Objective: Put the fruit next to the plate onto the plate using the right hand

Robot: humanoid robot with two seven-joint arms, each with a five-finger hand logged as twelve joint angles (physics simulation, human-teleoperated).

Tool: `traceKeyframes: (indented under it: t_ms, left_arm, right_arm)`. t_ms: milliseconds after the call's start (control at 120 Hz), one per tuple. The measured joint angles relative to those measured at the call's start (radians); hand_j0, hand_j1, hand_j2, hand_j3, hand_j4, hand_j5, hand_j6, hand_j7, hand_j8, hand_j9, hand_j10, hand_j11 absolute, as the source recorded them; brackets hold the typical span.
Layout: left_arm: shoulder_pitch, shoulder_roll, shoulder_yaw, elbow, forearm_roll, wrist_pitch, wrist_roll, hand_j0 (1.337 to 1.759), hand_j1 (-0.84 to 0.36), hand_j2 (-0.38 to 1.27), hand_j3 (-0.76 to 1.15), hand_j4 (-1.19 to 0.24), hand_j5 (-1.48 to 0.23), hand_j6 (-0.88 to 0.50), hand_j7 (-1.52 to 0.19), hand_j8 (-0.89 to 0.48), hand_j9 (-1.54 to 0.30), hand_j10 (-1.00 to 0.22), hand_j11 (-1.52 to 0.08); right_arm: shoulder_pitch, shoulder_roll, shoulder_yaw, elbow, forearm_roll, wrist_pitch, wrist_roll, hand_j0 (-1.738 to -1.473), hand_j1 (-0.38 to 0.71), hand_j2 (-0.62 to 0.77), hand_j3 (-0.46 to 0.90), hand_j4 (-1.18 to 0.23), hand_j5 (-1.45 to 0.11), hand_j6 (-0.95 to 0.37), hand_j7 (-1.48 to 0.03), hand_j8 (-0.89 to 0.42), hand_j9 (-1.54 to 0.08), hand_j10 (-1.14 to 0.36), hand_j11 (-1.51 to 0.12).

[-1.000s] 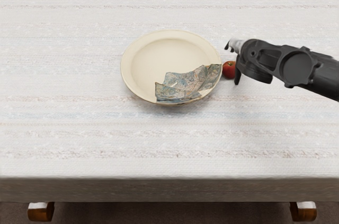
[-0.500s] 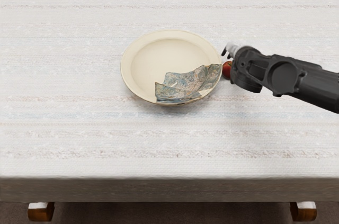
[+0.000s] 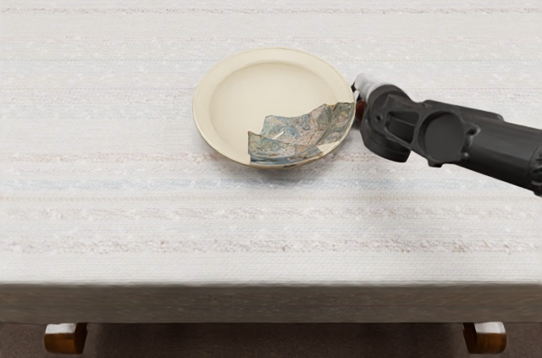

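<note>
Right hand [image 3: 378, 114]: low over the counter [image 3: 127, 214], pressed up against the right rim of the plate [image 3: 200, 108]; arm in from the right edge, dark casing turned toward the camera.
Grip: cannot tell whether spread, pressed together or pinching anything, since the wrist and back of the hand block the view.
Fruit: not clearly visible; judged to sit under or behind the hand, on the counter just outside the plate's right rim. Nothing fruit-like on the plate.
Plate surface: a patterned section of the plate itself across the lower right part, reaching up to the rim on the hand's side; the rest of the well plain.
Done so far: reach completed, by the look of it; hand at the pick-up spot.
Left to do: secure the fruit, lift it over the rim, set it down inside the plate, let go. No part of the placing shown as done.
Left arm: out of view.
Edges: plate near the middle of the counter, well apart from the front, back and side edges; little risk of anything rolling off at once.
Open room: wide bare counter in front, behind and to the left of the plate. Shortest path a small hop leftward over the rim.
Landing spot: bare upper left of the well likely steadier than the sloping patterned part nearest the hand.
Risk: a nudge to the rim shifting the plate, or the fruit rolling away along the counter.
</note>
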Motion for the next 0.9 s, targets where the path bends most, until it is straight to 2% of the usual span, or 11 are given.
traceKeyframes:
  t_ms: [142, 283, 583, 900]
  left_arm:
    - [0.0, 0.0, 0.0, 0.0, 0.0, 0.0, 0.0, 1.658, 0.35, 0.0, 0.0, 0.0, 0.0, 0.0, 0.0, 0.0, 0.0, 0.0, 0.0]
    - [0.0, 0.0, 0.0, 0.0, 0.0, 0.0, 0.0, 1.658, 0.35, 0.0, 0.0, 0.0, 0.0, 0.0, 0.0, 0.0, 0.0, 0.0, 0.0]
    - [0.0, 0.0, 0.0, 0.0, 0.0, 0.0, 0.0, 1.658, 0.35, 0.0, 0.0, 0.0, 0.0, 0.0, 0.0, 0.0, 0.0, 0.0, 0.0]
    - [0.0, 0.0, 0.0, 0.0, 0.0, 0.0, 0.0, 1.658, 0.35, 0.0, 0.0, 0.0, 0.0, 0.0, 0.0, 0.0, 0.0, 0.0, 0.0]
  right_arm:
    - [-0.002, 0.0, 0.001, 0.0, 0.001, -0.001, 0.0, -1.658, 0.15, -0.07, 0.0, -0.44, -0.52, -0.4, -0.54, -0.27, -0.54, -0.4, -0.54]
    - [-0.003, -0.002, 0.002, -0.001, 0.01, 0.0, 0.0, -1.658, 0.24, -0.08, 0.0, -0.52, -0.62, -0.49, -0.64, -0.36, -0.64, -0.49, -0.64]
    - [-0.003, -0.016, 0.009, -0.007, 0.02, 0.002, 0.0, -1.654, 0.25, 0.14, 0.0, -0.61, -0.78, -0.54, -0.79, -0.38, -0.8, -0.52, -0.8]
    - [0.009, -0.08, 0.028, -0.008, 0.03, 0.004, 0.0, -1.657, 0.26, 0.31, 0.0, -0.65, -0.84, -0.61, -0.84, -0.45, -0.85, -0.58, -0.85]
